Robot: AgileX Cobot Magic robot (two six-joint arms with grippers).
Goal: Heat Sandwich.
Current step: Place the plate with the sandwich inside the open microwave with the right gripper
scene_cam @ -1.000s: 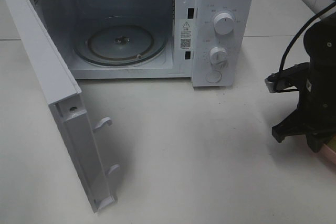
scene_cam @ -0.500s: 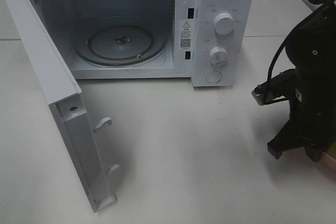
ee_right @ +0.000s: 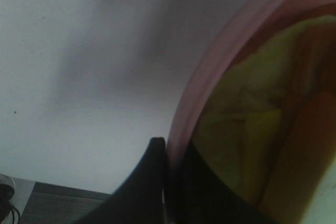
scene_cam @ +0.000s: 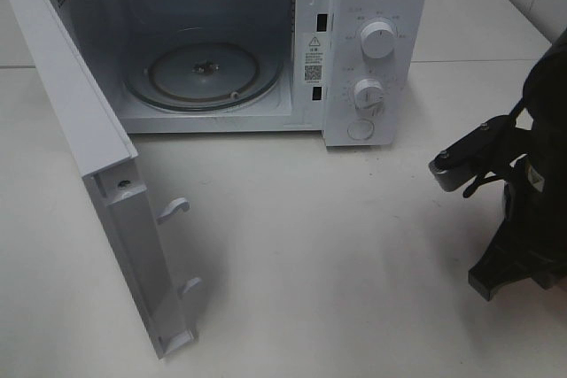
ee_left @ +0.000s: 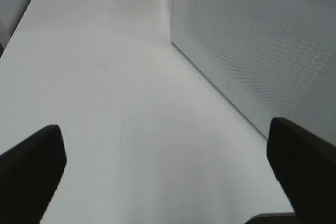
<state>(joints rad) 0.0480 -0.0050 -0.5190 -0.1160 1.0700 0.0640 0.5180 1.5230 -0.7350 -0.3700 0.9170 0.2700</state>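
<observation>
In the right wrist view my right gripper [ee_right: 170,157] is shut on the rim of the round pink plate [ee_right: 210,72]. The plate carries the sandwich [ee_right: 247,145], of which the pale yellow-green filling shows. From the high camera the right gripper [scene_cam: 518,267] sits at the table's right edge, in front of and to the right of the microwave [scene_cam: 372,42]; plate and sandwich are hidden there. The microwave door [scene_cam: 97,165] stands wide open, and the glass turntable [scene_cam: 202,73] inside is bare. My left gripper [ee_left: 165,129] is open over bare table beside a white dotted panel [ee_left: 252,51].
The open door juts forward on the left with its latch hooks [scene_cam: 174,208] pointing inward. Two knobs [scene_cam: 378,40] and a button sit on the control panel. The white table [scene_cam: 328,263] stretches between the door and the right arm.
The right arm has shifted toward the front right of the table and its wrist has tilted. The pink rim seen earlier at the right edge no longer shows. The microwave has not moved.
</observation>
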